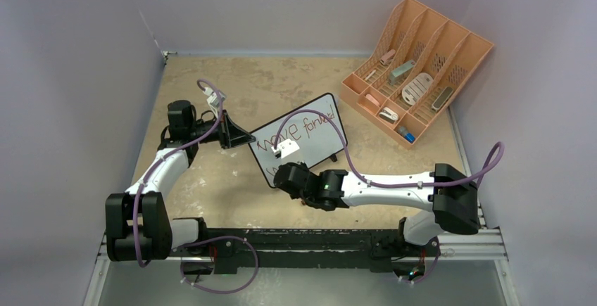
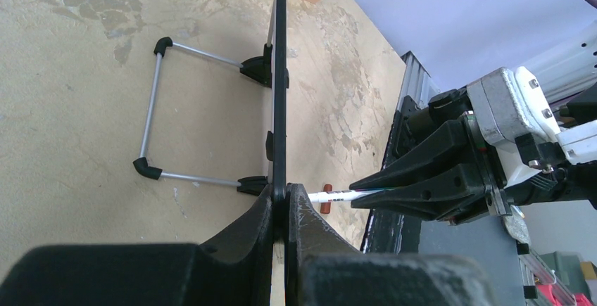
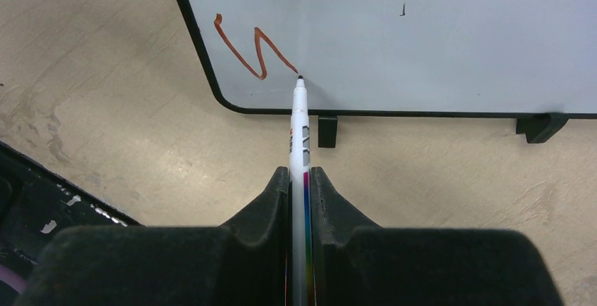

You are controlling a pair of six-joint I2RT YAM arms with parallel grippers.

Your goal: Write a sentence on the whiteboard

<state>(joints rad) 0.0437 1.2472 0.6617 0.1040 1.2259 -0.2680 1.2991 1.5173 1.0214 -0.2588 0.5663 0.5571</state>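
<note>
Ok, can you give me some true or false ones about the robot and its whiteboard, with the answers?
1. The right pincer holds a marker. True.
2. The writing on the whiteboard is blue. False: it is red.
3. The left pincer is shut on the whiteboard's edge. True.
4. The whiteboard lies flat. False: it stands propped up.
5. The peach organizer is empty. False: small things sit in its slots.
</note>
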